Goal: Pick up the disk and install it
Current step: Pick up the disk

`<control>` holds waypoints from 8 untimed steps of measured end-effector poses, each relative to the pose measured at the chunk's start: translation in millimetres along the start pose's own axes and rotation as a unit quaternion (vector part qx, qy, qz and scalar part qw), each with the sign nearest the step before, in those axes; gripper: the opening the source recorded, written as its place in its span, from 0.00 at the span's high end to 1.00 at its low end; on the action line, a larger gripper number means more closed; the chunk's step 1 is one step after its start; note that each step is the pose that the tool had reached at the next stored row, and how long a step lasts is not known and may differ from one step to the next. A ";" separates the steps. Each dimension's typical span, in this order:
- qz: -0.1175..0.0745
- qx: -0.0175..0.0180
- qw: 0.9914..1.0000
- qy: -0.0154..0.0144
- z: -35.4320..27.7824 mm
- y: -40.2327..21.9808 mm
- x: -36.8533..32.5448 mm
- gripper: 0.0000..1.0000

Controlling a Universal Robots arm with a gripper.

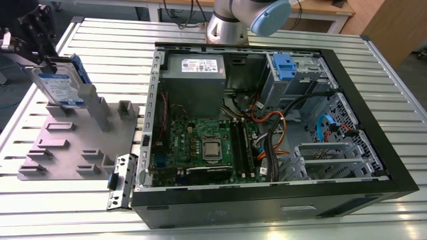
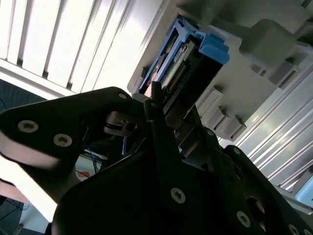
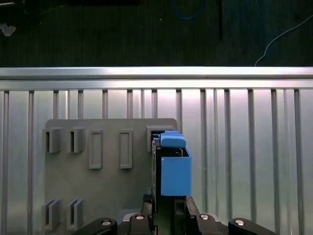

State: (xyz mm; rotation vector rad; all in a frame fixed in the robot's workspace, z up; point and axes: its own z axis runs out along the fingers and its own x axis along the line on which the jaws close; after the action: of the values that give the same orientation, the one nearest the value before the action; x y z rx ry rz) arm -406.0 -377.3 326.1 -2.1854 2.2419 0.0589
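Exterior view, slatted table (image 1: 67,210), tool (image 1: 53,61) gripping disk (image 1: 59,87).

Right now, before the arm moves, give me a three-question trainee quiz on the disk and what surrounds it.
1. True or false: the disk lies flat inside the computer case.
2. Multiple choice: the disk is upright
A) at the grey fixture plate, outside the case
B) in the case's drive bay
C) on the motherboard
3. Fill in: the carrier frame around the disk is ___ in colour.

Key: 1 false; 2 A; 3 blue.
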 end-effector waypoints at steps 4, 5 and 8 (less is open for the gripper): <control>0.000 0.000 1.000 0.000 -7.6 0.2 -0.3 0.65; 0.000 0.000 1.000 0.000 -9.4 0.2 -0.3 0.65; 0.000 0.000 1.000 0.000 -14.6 0.3 -0.5 0.65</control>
State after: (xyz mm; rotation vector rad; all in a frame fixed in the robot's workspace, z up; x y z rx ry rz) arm -406.0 -377.3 340.8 -2.1854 2.2418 0.0589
